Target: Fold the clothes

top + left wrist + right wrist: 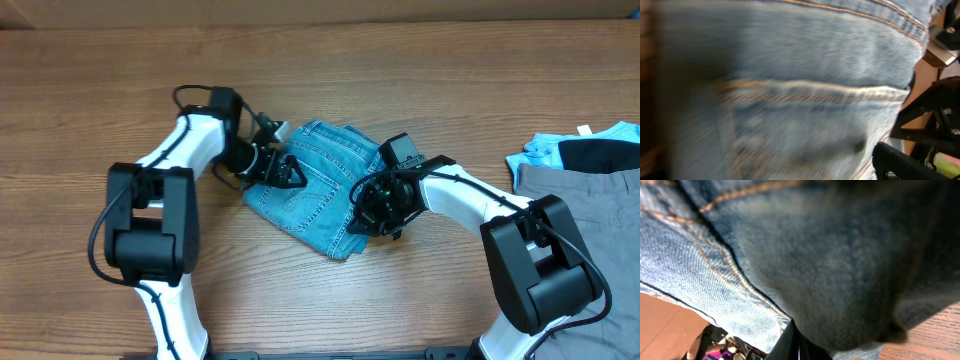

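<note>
1. At the left edge of the jeans (318, 190), the left gripper (287, 171) rests on the denim; its jaws are wide open.
2. Against the bundle's right edge sits the right gripper (372, 207), its jaws shut.
3. Both wrist views show mostly close denim.
4. The jeans lie folded compactly mid-table (120, 80).
5. Grey trousers (590, 195) and black and pale-blue garments (585, 150) lie far right.
</note>
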